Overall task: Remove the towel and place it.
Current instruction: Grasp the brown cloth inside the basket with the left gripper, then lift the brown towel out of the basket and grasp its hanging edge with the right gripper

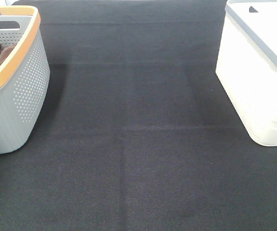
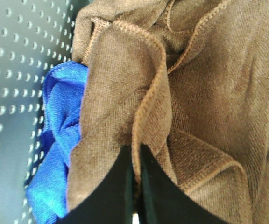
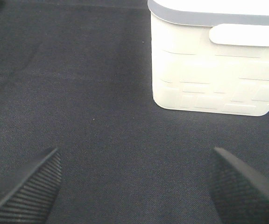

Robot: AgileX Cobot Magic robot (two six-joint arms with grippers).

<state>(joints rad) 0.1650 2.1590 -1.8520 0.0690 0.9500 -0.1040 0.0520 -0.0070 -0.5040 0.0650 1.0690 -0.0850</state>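
Towel (image 2: 125, 93) lies bunched in perforated grey basket (image 1: 28, 91) on black tabletop (image 1: 138, 144).

Grey basket (image 1: 23, 96), white bin (image 1: 254, 96), blue cloth (image 2: 60, 140)

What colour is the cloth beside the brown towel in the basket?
The crumpled cloth is bright blue; clearest in left wrist view.

No text, brand, number or sign is legible on the grey basket (image 1: 30, 91), the white bin (image 1: 254, 91), the towel (image 2: 120, 93) or the dark table (image 1: 138, 144).
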